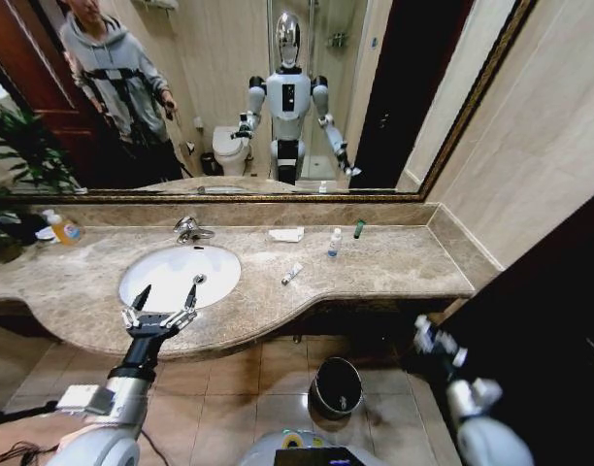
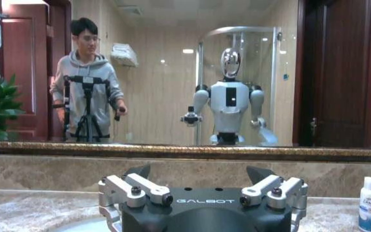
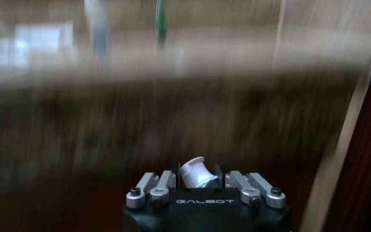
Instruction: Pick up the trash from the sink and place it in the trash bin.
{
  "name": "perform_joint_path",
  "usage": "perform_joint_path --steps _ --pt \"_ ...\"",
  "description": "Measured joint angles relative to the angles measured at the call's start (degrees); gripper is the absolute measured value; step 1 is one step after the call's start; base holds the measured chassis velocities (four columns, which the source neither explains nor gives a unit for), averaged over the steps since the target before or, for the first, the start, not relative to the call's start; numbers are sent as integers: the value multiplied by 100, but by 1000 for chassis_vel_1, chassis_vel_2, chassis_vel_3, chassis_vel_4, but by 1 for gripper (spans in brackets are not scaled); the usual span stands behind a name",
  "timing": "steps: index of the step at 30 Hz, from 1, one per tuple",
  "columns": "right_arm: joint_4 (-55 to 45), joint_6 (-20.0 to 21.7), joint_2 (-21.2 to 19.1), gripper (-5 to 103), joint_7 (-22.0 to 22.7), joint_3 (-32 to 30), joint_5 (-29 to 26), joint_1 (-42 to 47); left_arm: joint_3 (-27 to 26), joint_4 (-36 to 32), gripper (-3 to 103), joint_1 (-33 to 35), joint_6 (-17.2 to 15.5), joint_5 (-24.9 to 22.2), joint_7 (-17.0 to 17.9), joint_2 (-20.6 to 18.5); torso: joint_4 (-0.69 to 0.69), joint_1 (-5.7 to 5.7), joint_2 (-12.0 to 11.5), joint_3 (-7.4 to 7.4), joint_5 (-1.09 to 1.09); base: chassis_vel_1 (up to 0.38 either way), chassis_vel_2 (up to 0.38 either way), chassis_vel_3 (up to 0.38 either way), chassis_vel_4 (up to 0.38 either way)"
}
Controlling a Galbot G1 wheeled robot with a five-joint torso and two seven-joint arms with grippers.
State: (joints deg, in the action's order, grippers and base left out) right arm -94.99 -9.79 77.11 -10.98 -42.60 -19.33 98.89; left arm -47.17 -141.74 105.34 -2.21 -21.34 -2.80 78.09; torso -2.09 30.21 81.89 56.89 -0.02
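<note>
Right gripper (image 3: pixel 197 180) is clamping a small white tube (image 3: pixel 197 174) while I'm carrying it low toward the bin (image 1: pixel 337 386), left gripper (image 1: pixel 166 295) waiting wide open over the sink (image 1: pixel 134 275).

"galbot" on both tools' housings (image 2: pixel 200 200)

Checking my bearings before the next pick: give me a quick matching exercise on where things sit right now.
Things:
1. left gripper
2. trash bin
3. flat white packet
4. orange-labelled soap bottle

Places:
A. counter's far left, beside the plant
B. on the floor below the counter
C. on the counter right of the faucet
D. over the sink's near rim

Pairs: 1-D, 2-B, 3-C, 4-A
</note>
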Motion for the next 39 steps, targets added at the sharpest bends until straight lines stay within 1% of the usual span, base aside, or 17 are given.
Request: perform_joint_path --steps 1,2,3,4,7,9,10,12,20,25,26,28,31,33,34,36,39 --pt "502 -80 115 35 -37 194 243 -234 0 0 100 0 0 0 0 -1 2 0 0 1 4 0 0 0 0" --pt "1255 -153 313 35 -49 415 653 -716 0 0 100 0 0 0 -1 0 -2 1 0 0 7 0 0 0 0" --pt "1682 -182 397 35 -50 544 854 -987 0 0 100 0 0 0 -2 0 -5 2 -1 0 5 0 0 0 0" --pt "1682 -182 397 35 -50 544 854 -987 0 0 100 0 0 0 -2 0 -5 2 -1 0 5 0 0 0 0" --pt "2992 -221 475 35 -30 980 1344 -1696 -1 0 100 0 0 0 0 0 -3 3 -1 1 1 0 0 0 0" --pt "3611 -282 526 35 -24 1065 1640 -2034 0 0 100 0 0 0 0 0 -1 3 -1 1 1 0 0 0 0" --pt "3611 -282 526 35 -24 1065 1640 -2034 0 0 100 0 0 0 0 0 -1 3 -1 1 1 0 0 0 0" --pt "4368 -241 628 35 -13 1072 2003 -2572 0 -1 100 0 0 0 0 0 -2 3 -1 1 3 0 0 0 0" --pt "5042 -139 783 35 23 1159 2453 -3300 0 0 100 0 0 0 0 0 -2 3 -1 1 1 0 0 0 0" --pt "5133 -114 901 35 57 1161 2789 -3413 0 0 100 0 0 0 0 0 -2 3 -1 1 1 0 0 0 0" --pt "5187 -136 927 31 126 1155 2850 -3429 0 0 100 0 0 0 0 0 -2 3 -1 1 1 0 0 0 0" --pt "5233 -172 947 31 156 1145 2868 -3445 0 0 100 0 0 0 0 0 -1 3 -1 1 1 0 0 0 0" --pt "5273 -236 993 46 198 1119 2880 -3457 0 0 100 0 0 0 0 0 -2 2 -1 1 2 0 0 0 0" --pt "5262 -239 994 46 198 1118 2880 -3448 0 0 100 0 0 0 0 0 -2 2 -1 1 1 0 0 0 0" --pt "5229 -243 995 58 190 1118 2885 -3425 0 0 100 0 0 0 0 0 -1 2 -1 1 1 0 0 0 0" --pt "5217 -247 997 58 187 1116 2891 -3420 0 0 100 0 0 0 0 0 -2 2 -1 1 1 0 0 0 0" --pt "5093 -283 997 74 184 1085 2925 -3358 0 0 100 0 0 0 0 0 -2 2 -1 1 2 0 0 0 0"
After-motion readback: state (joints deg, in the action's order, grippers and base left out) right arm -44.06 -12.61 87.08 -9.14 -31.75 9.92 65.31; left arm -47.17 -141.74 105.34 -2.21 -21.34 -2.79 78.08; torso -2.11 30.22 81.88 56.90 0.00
